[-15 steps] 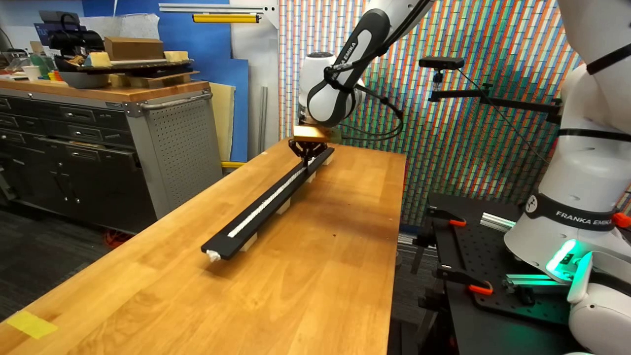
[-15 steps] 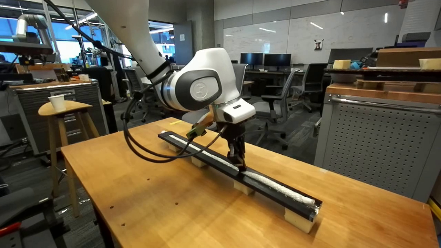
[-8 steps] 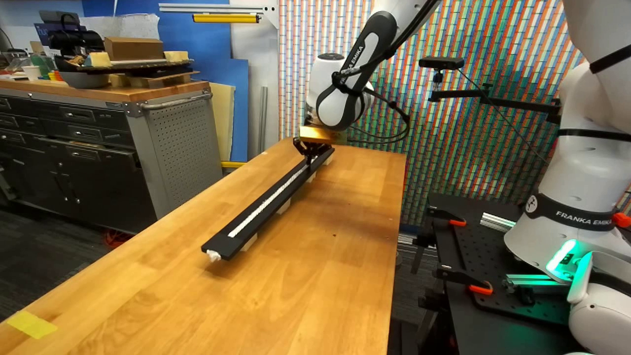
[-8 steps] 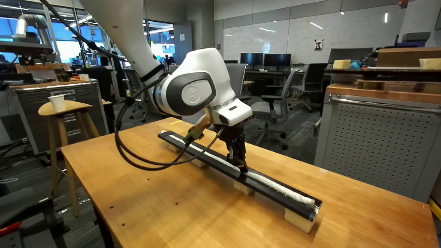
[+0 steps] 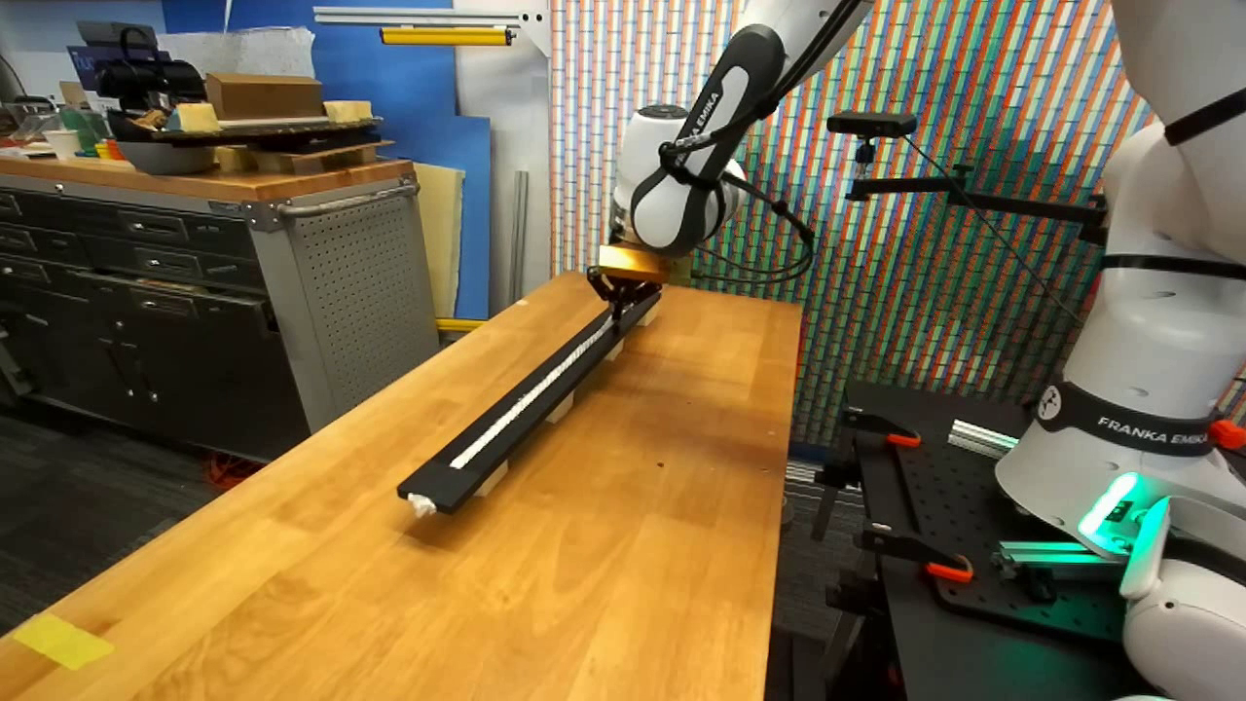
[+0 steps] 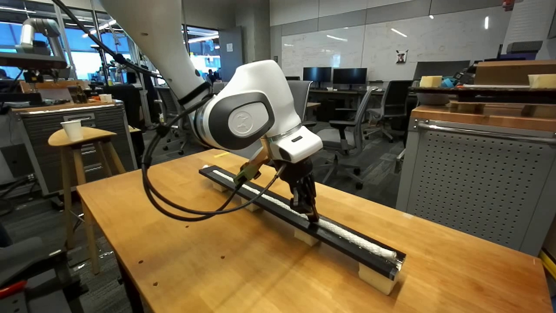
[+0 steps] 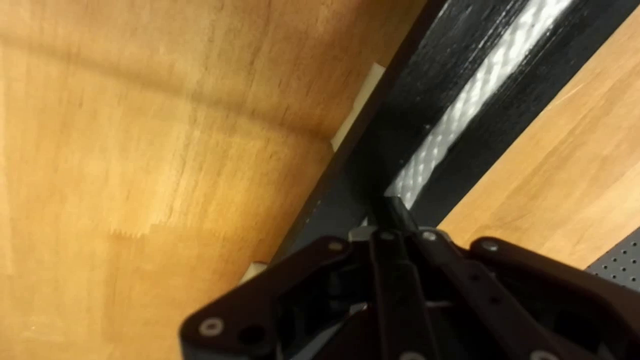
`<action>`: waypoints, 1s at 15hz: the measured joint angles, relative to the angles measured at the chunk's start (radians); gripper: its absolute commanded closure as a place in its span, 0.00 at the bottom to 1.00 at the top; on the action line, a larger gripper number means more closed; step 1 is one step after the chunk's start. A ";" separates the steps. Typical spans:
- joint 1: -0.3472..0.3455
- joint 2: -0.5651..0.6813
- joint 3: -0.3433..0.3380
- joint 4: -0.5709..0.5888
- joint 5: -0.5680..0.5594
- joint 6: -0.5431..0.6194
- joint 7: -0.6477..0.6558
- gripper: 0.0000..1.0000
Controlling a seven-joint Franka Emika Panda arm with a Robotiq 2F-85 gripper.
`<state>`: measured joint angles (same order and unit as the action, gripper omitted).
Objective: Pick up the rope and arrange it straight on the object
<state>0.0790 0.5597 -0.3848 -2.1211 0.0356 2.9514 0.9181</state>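
The white rope [image 5: 532, 394] lies in a straight line along the top of the long black bar [image 5: 428, 483]. Both also show in an exterior view, the rope [image 6: 352, 237] running to near the bar's end and the bar [image 6: 347, 246] raised off the table. My gripper [image 6: 313, 218] points down with its tips at the rope, part way along the bar; it also shows in an exterior view [image 5: 617, 322]. In the wrist view, the gripper [image 7: 395, 207] has its fingers together over the rope [image 7: 465, 110], hiding a short piece. No rope shows held between the fingers.
Pale blocks [image 6: 377, 278] hold the bar above the wooden table [image 5: 623, 584]. A small white scrap [image 5: 421, 504] hangs at one bar end. A workbench [image 6: 473, 182] stands beyond the table. A white robot base [image 5: 1119, 409] stands beside the table.
My gripper has slid a short way along the bar, toward the far end in an exterior view and rightward in an exterior view. The rope and bar look unmoved.
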 measured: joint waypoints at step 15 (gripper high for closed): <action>-0.047 0.016 0.038 0.077 0.032 -0.138 -0.001 1.00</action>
<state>0.0322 0.5757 -0.3467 -2.0443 0.0671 2.8135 0.9171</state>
